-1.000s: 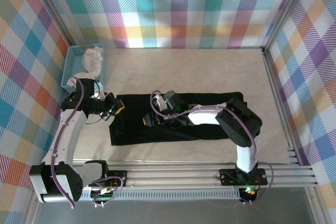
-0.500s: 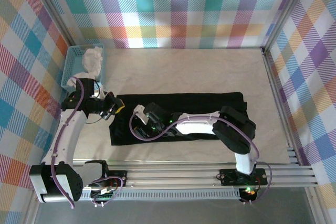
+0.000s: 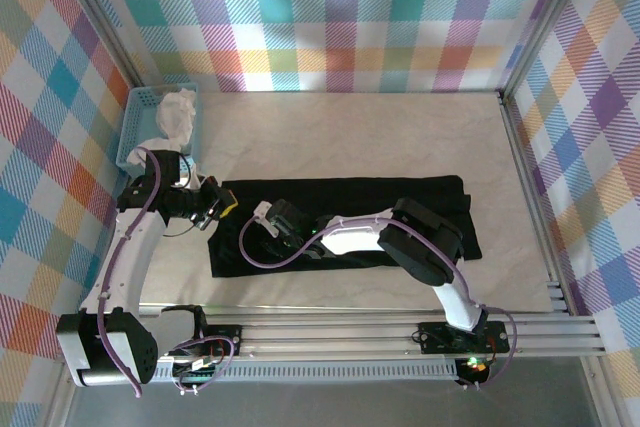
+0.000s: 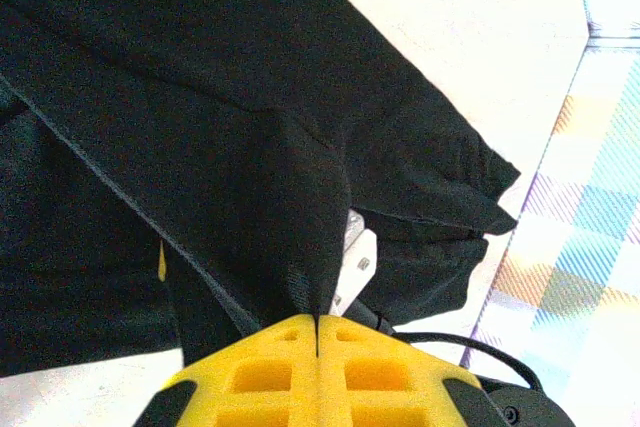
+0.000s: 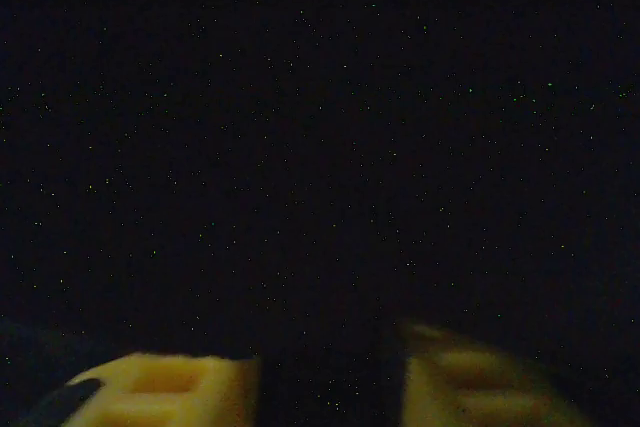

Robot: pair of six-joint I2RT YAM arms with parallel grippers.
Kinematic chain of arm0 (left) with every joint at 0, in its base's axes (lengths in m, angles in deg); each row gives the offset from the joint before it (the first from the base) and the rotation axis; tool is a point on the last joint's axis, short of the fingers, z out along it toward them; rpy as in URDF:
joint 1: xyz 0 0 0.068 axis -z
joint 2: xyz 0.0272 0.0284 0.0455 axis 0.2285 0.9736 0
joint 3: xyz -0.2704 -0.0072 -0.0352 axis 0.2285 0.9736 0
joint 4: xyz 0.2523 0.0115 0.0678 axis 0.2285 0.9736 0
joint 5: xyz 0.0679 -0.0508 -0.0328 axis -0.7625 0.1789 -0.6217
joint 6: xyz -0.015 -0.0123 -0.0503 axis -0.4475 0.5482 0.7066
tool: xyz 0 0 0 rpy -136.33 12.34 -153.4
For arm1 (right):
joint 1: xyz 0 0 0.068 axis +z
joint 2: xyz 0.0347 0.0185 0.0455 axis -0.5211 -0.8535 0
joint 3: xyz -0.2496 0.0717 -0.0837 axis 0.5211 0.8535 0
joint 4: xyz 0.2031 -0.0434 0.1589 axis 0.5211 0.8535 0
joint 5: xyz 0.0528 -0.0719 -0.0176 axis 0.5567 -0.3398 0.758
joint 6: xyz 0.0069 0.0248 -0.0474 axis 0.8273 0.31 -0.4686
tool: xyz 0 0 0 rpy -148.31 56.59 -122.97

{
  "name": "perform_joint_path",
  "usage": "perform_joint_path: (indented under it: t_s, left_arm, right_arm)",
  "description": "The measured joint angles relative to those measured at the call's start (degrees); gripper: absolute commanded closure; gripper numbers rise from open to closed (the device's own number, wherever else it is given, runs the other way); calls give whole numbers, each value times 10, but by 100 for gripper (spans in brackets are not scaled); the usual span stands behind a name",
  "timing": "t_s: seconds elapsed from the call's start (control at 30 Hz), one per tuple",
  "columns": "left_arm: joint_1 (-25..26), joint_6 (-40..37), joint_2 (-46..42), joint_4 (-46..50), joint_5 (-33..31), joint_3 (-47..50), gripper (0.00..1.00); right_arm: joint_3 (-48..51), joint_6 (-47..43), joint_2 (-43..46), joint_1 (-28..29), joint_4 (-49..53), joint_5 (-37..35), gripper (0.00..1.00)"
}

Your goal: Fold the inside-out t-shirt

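Note:
The black t-shirt (image 3: 400, 192) lies as a long flat strip across the table's near half. My left gripper (image 3: 218, 207) is at its left end. In the left wrist view that gripper (image 4: 316, 317) has its yellow jaws shut on a pinched fold of the t-shirt (image 4: 200, 127). My right arm reaches far left over the cloth, and the right gripper (image 3: 262, 230) is low on the shirt, close to the left one. The right wrist view is dark with t-shirt (image 5: 320, 147) cloth. There the right gripper (image 5: 330, 377) has a narrow gap between its fingers (image 5: 165, 387).
A light-blue basket (image 3: 150, 122) holding a white cloth (image 3: 178, 112) stands at the back left, just behind my left arm. The pale table (image 3: 350, 137) runs bare behind the shirt. A metal rail (image 3: 350, 332) borders the near edge.
My right arm has moved a little left and down over the shirt, near the left gripper, and its jaws have narrowed. The left gripper has stayed put, still shut on the cloth.

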State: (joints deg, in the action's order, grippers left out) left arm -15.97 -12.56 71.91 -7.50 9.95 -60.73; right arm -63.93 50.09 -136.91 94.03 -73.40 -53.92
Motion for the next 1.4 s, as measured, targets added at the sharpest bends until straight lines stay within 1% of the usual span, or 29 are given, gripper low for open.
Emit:
perform_joint_path:
  t_s: [0.07,0.3,0.53,0.8,1.13,1.27,1.37,1.4]
  left_arm:
    - [0,0,0,0,0,0,100]
    - [0,-1,0,0,-2,0,100]
    - [0,-4,0,0,-5,2,100]
    - [0,-9,0,0,-12,5,100]
    - [0,-9,0,-25,-44,62,100]
    - [0,-4,0,-40,-54,97,100]
    - [0,8,-5,-46,-65,126,96]
    - [0,11,-9,-46,-68,135,92]
  right_arm:
    - [0,1,0,0,-1,-6,85]
    - [17,11,14,0,-7,-8,100]
    - [47,29,64,0,-13,20,100]
    - [93,42,124,-15,-22,81,100]
    - [113,14,206,-34,49,131,100]
    - [118,-3,218,-36,75,145,100]
    - [122,-15,218,-39,96,162,100]
    - [122,-19,218,-40,102,167,100]
